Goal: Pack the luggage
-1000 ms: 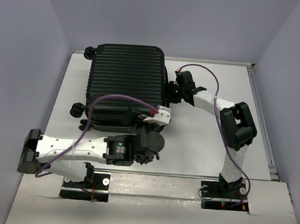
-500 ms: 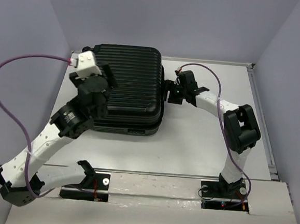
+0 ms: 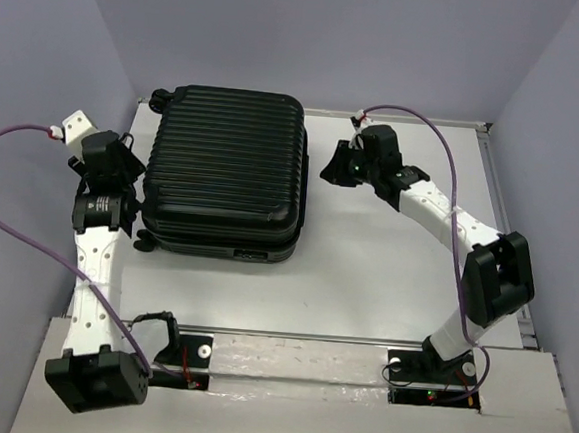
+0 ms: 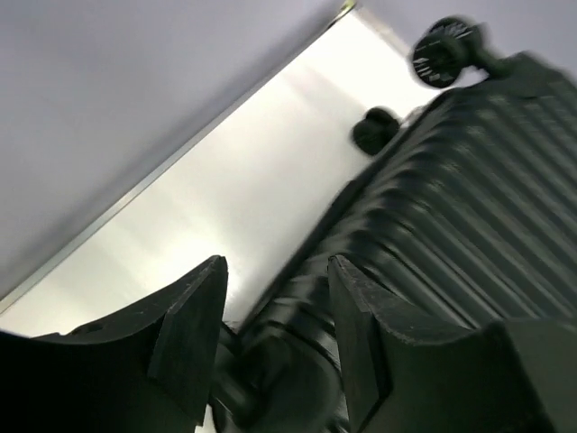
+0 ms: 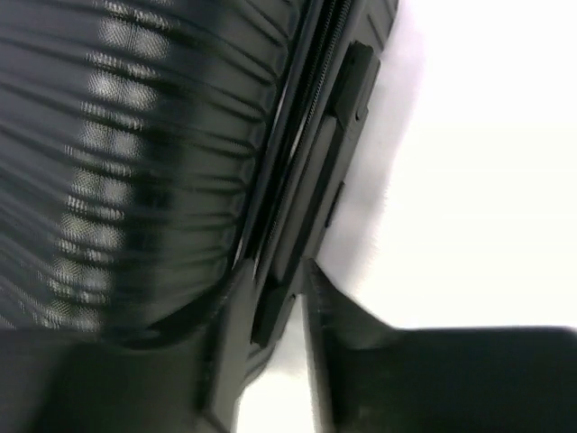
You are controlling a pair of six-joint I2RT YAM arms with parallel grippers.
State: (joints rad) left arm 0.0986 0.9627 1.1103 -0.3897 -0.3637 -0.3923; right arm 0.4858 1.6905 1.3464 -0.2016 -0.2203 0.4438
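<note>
The luggage (image 3: 223, 166), a black ribbed suitcase, lies flat and closed on the white table. My left gripper (image 3: 128, 164) is at its left side. In the left wrist view its jaws (image 4: 275, 307) stand apart around a dark, rounded, blurred part of the luggage's edge (image 4: 469, 198), with two small wheels (image 4: 446, 50) farther off. My right gripper (image 3: 325, 169) is at the luggage's right side. In the right wrist view its narrow jaws (image 5: 275, 271) straddle the near end of the side handle (image 5: 315, 162), beside the ribbed shell (image 5: 135, 162).
Grey-violet walls close in the table (image 3: 385, 274) on the left, back and right. A thin metal rim (image 3: 500, 223) runs along the right edge. Purple cables loop over both arms. Both arm bases sit at the near edge.
The left arm swung from the luggage's front round to its left side, its jaws narrowing. The luggage now lies flat, closed, shifted left. The right jaws widened, then narrowed again.
</note>
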